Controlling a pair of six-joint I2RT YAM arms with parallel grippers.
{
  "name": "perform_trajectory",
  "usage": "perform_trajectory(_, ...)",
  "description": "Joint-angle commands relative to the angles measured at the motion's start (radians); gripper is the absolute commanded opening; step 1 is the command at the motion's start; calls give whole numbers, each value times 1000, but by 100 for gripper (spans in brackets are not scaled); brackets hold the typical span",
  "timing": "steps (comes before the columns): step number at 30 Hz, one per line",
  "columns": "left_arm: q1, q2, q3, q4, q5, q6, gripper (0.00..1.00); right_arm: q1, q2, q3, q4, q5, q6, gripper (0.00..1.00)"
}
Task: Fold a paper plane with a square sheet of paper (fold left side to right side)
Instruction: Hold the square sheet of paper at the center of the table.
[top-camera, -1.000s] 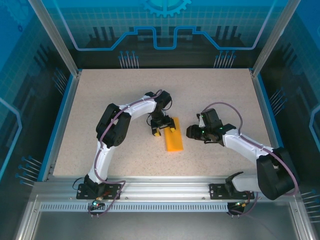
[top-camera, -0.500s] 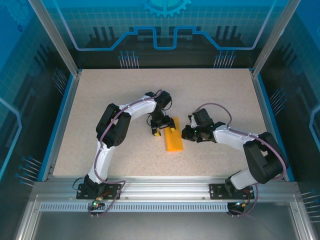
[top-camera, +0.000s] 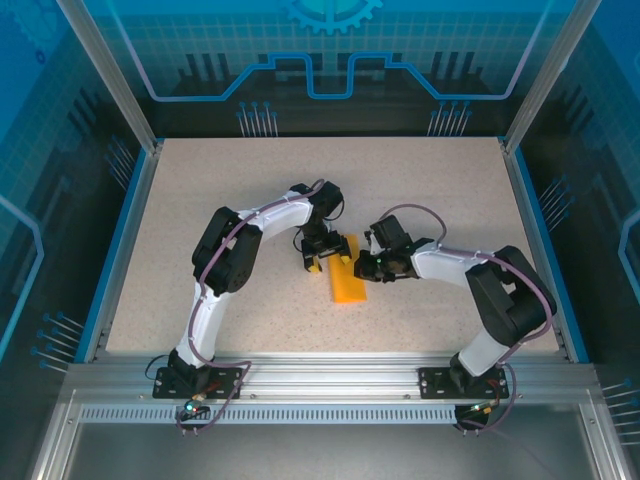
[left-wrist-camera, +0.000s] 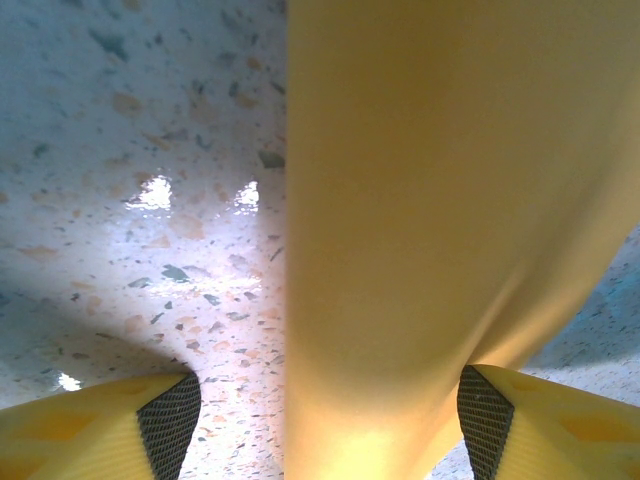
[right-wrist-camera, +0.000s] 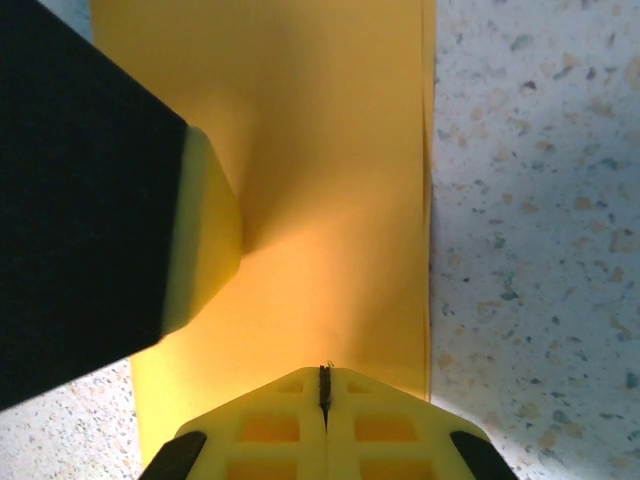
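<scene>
The square sheet of paper (top-camera: 348, 282) lies on the worktop (top-camera: 200, 200) as a narrow folded strip, so I judge the side-to-side fold is made and I am now setting its crease.

My left gripper (top-camera: 330, 261) stands with jaws apart, straddling the strip's far end. The paper runs out between and ahead of its fingertips, and one finger (right-wrist-camera: 205, 235) seems to bear down on it.

My right gripper (right-wrist-camera: 323, 385) has its jaws pressed together on nothing, with the tips resting on the strip just beside that finger. The edge where the layers meet lies to its right.

Next I should slide the closed tips along the strip, pressing lightly while the left one pins it. Both forearms reach inward, wrists low, meeting over the strip.
</scene>
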Motion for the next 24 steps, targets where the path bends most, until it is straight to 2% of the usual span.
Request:
perform_trajectory(1,-81,150,-49,228,76,37,74,15,17,26,-51,34,-1,2)
perform_trajectory(18,-81,148,-42,226,79,39,74,15,59,36,-101,58,-12,3)
perform_trajectory(24,-71,71,-41,218,57,66,77,18,74,34,-111,56,-12,3)
